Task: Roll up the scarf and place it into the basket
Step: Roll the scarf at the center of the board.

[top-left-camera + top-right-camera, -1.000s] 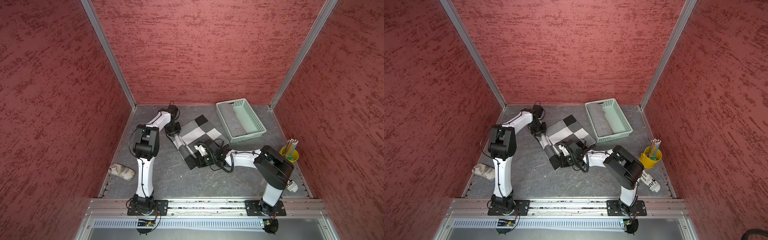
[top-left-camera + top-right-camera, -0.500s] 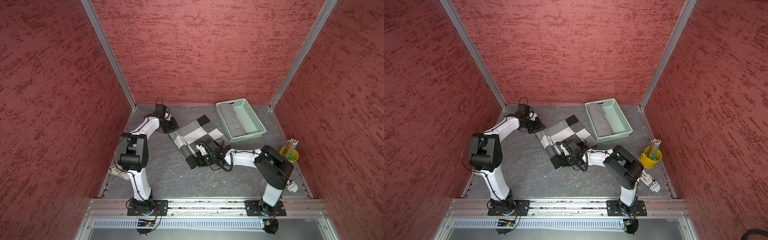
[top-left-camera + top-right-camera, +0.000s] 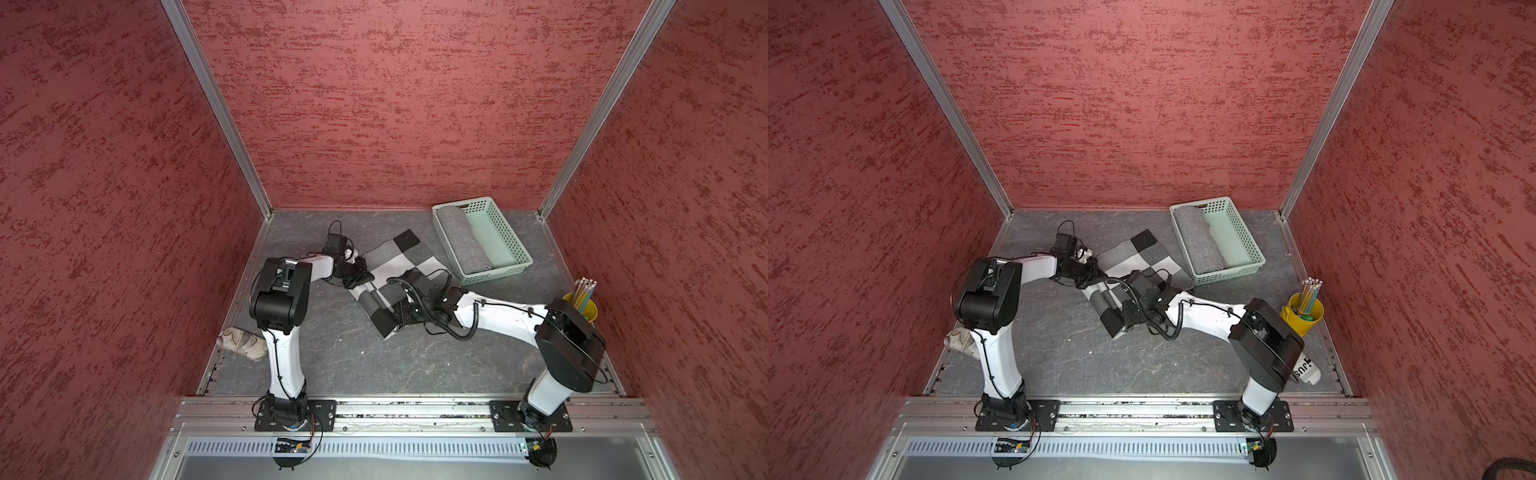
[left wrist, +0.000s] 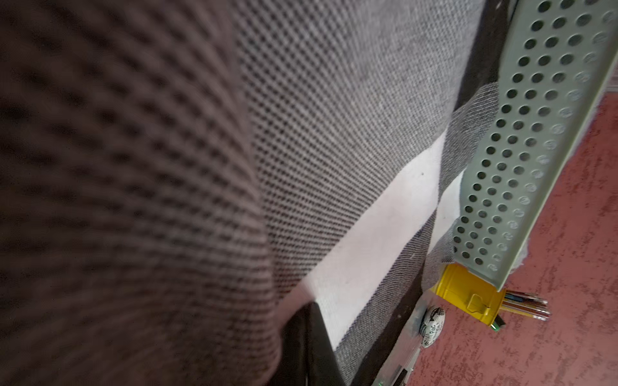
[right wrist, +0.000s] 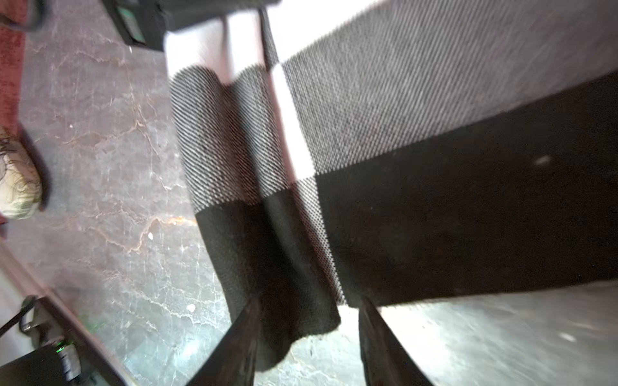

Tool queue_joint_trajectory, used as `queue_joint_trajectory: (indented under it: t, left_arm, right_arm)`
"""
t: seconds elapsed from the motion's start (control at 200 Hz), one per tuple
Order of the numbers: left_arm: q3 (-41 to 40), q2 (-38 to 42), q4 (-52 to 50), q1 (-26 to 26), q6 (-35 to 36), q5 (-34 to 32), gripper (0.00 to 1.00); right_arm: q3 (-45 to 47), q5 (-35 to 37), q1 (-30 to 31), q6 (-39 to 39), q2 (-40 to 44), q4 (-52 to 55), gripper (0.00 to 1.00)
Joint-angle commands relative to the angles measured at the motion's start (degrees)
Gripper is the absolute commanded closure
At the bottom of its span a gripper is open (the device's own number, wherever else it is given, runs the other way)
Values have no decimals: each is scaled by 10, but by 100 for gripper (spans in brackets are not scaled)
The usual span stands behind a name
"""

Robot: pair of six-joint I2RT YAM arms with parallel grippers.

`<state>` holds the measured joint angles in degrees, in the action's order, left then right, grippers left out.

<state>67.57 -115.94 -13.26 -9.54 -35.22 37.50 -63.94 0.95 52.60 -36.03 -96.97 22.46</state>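
The scarf (image 3: 409,259), checked black, grey and white, lies on the grey floor in both top views, with its near-left edge rolled into a narrow tube (image 5: 234,167). At the roll's far end my left gripper (image 3: 360,276) is shut on the scarf. In the left wrist view the cloth (image 4: 334,117) bulges up close beside the closed fingers (image 4: 321,334). My right gripper (image 5: 311,320) stands open at the roll's near black end, one finger on each side of it. The mint-green basket (image 3: 513,245) stands just right of the scarf (image 3: 1142,257).
A grey cloth roll (image 3: 461,243) lies along the basket's left side. A yellow pencil cup (image 3: 584,307) stands by the right wall, with a printed white tube (image 3: 1306,370) behind my right arm. A crumpled pale bundle (image 3: 243,343) lies by the left wall.
My left gripper has shut at the scarf's far end while its elbow swung left and back. My right gripper has opened from shut at the roll's near end.
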Motion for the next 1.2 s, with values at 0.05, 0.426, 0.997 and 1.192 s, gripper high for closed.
queue_joint_trajectory:
  t: [0.05,0.426,0.997,1.192]
  left_arm:
    - [-28,-12,73,5,-19,0,98]
    - [-32,-19,73,6,-14,10,98]
    - [25,126,-34,55,34,28,52]
    - [4,262,-110,75,61,-49,48]
  right_arm:
    - [-90,200,81,64,-27,100,51]
    - [-239,352,168,248,-220,117,39]
    - [-85,142,71,263,-209,-1,70]
    - [-72,-93,44,137,-152,-32,89]
